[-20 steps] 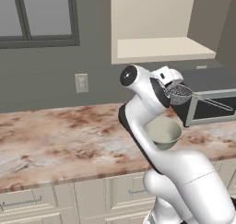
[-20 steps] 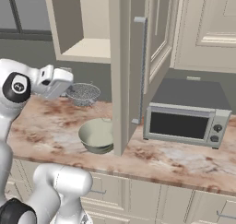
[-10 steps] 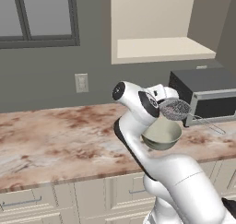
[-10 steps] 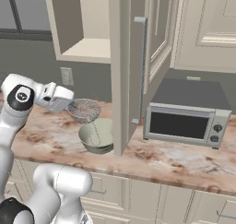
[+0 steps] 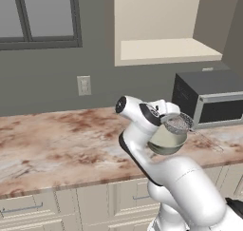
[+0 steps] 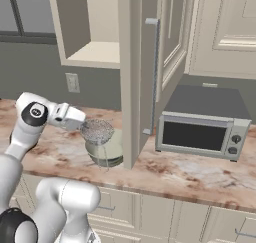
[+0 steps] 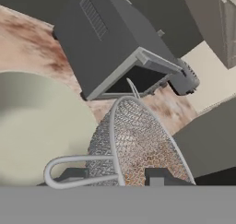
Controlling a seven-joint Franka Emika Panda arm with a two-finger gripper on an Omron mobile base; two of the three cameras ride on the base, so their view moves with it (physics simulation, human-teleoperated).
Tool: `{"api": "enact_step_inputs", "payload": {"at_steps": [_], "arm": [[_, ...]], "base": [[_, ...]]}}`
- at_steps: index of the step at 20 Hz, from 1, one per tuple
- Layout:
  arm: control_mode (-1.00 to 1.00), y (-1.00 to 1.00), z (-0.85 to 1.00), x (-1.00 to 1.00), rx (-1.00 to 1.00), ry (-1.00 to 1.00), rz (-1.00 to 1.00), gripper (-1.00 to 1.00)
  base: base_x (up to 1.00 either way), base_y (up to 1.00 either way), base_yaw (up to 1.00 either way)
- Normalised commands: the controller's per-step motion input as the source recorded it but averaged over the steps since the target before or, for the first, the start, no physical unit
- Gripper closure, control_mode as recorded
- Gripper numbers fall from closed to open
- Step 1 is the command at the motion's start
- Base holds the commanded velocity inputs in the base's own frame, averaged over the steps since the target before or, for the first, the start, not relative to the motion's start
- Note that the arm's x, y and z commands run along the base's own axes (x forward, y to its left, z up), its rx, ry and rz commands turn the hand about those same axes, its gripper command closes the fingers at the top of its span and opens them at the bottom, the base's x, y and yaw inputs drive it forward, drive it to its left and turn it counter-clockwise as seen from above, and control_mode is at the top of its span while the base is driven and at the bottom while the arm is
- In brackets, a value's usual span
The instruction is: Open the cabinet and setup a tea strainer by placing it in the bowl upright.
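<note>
The cabinet (image 5: 161,49) stands open, its door (image 6: 142,77) swung out with the bar handle (image 6: 152,77) facing me. On the counter below sits the pale grey-green bowl (image 5: 166,142) (image 6: 107,151) (image 7: 37,126). My gripper (image 5: 169,118) (image 6: 81,124) (image 7: 113,177) is shut on the tea strainer (image 5: 177,124) (image 6: 97,131) (image 7: 138,144). It holds the mesh basket tilted just over the bowl's rim. The strainer's thin wire handle points away from the hand toward the counter's front edge. I cannot tell whether the mesh touches the bowl.
A grey microwave (image 5: 213,101) (image 6: 200,132) (image 7: 115,43) stands on the marble counter (image 5: 57,139) right of the bowl. The open door's edge hangs close beside the bowl. A wall outlet (image 5: 84,85) and a window (image 5: 42,16) are at the left.
The arm has brought the strainer down from the height of the microwave's top to just over the bowl's rim. The bowl and the cabinet door have stayed put.
</note>
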Motion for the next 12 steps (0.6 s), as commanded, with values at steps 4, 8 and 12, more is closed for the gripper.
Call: {"api": "enact_step_inputs", "payload": {"at_steps": [4,8,12], "arm": [[-1.0,-0.03,-0.43,0.26,0.0,0.0,0.0,1.0],[-1.0,0.0,-0.36,0.17,0.0,-0.01,0.0,1.0],[-1.0,0.0,-0.22,0.17,0.0,-0.03,0.0,1.0]], "base": [[0.0,0.0,0.0],[0.0,0.0,0.0],[0.0,0.0,0.0]]}}
